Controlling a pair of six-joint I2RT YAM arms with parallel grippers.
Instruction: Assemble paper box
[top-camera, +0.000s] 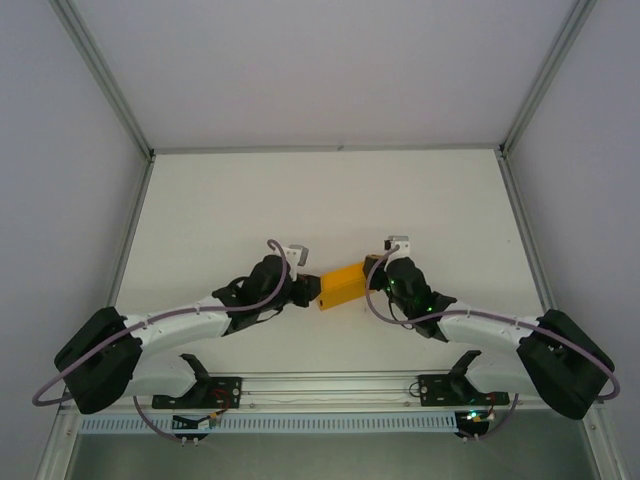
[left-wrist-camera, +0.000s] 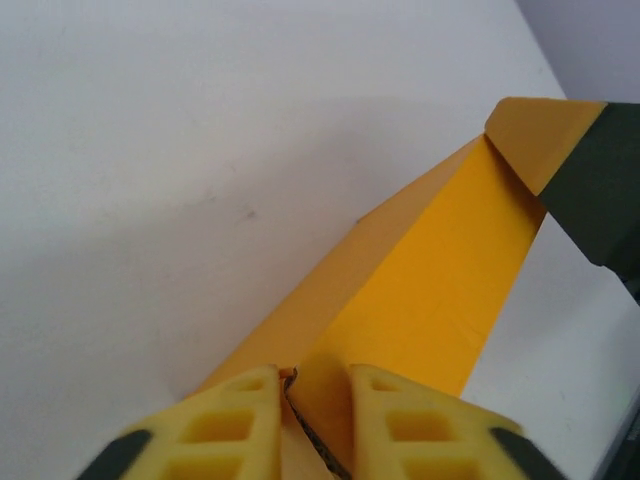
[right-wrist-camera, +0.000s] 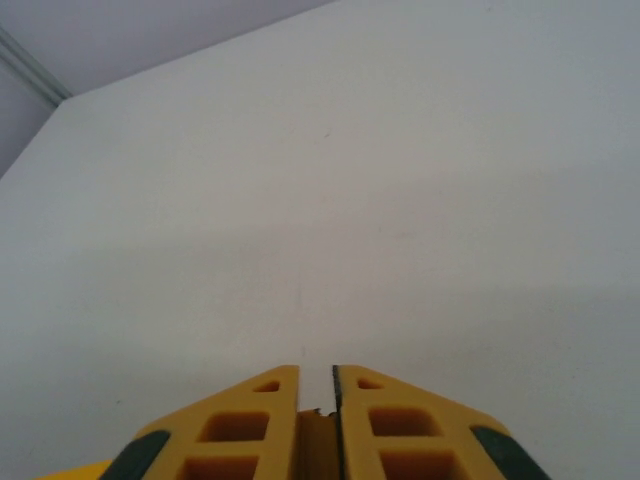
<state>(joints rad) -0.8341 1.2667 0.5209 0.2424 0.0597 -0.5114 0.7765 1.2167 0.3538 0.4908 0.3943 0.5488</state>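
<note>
The paper box (top-camera: 341, 285), a small orange-yellow block of folded card, sits mid-table between my two grippers. My left gripper (top-camera: 308, 288) holds its left end. In the left wrist view its yellow fingers (left-wrist-camera: 240, 415) are shut on a thin end flap, and the paper box (left-wrist-camera: 430, 280) stretches away up and to the right. My right gripper (top-camera: 373, 280) holds the right end. In the right wrist view that gripper (right-wrist-camera: 316, 375) is pinched on a sliver of orange card (right-wrist-camera: 318, 435). A dark part of the right gripper (left-wrist-camera: 600, 190) meets the box's far corner.
The white table (top-camera: 330, 200) extends beyond the box to the back and both sides. Metal frame posts (top-camera: 130, 120) and grey walls bound the left, right and back edges. A rail (top-camera: 330, 390) with both arm bases runs along the near edge.
</note>
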